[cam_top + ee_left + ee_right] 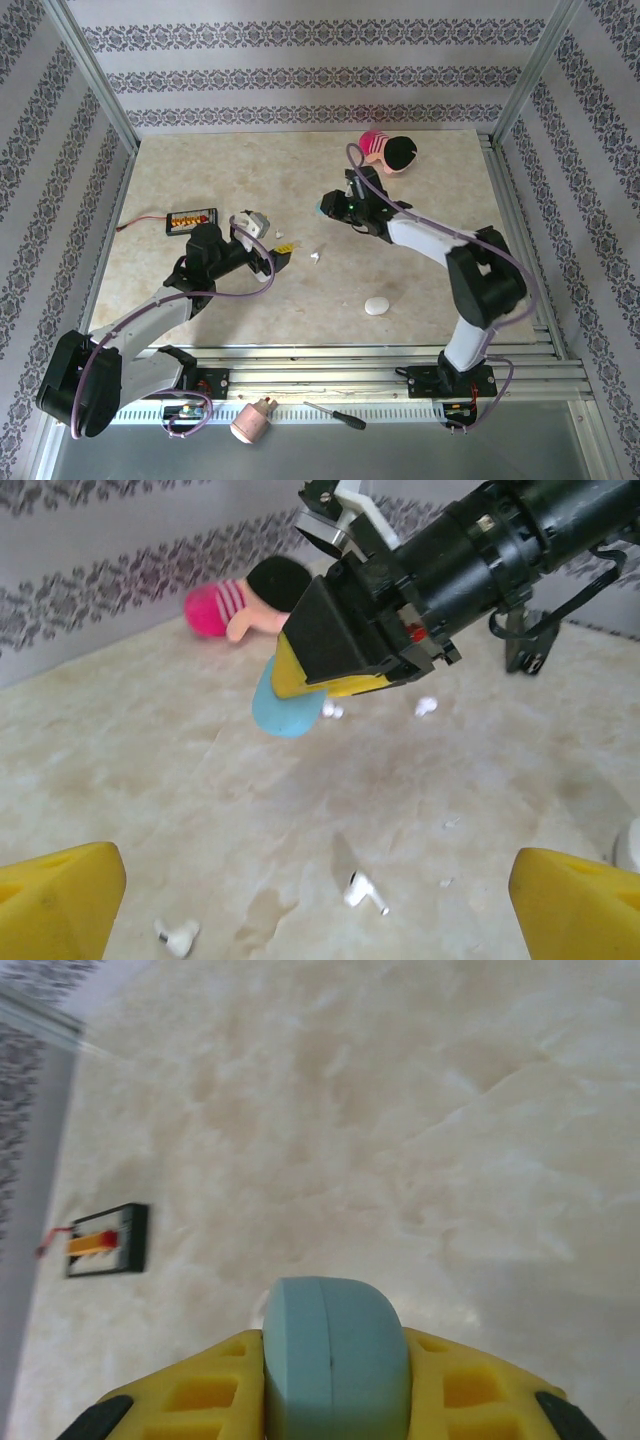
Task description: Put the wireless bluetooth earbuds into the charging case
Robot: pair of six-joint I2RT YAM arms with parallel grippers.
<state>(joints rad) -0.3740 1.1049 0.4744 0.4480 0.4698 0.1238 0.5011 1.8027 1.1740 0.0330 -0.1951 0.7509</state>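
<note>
A light blue pebble-shaped charging case (335, 1350), its lid closed, is pinched between the yellow fingers of my right gripper (333, 1348). The gripper holds the case (288, 708) a little above the table near the middle (322, 208). My left gripper (320, 915) (272, 242) stands wide open well above the tabletop, left of the right gripper. Between its yellow fingertips (60, 900) lies a white earbud (365, 892), untouched. Another white earbud (178, 937) lies nearer the left fingertip. Two more tiny white pieces (427, 706) lie under the raised case.
A white pebble-shaped case (377, 306) lies on the table in front of the right arm. A pink and black toy (388, 150) sits at the back. A small black device with a red wire (190, 220) lies at the left. A screwdriver (335, 415) rests off the front edge.
</note>
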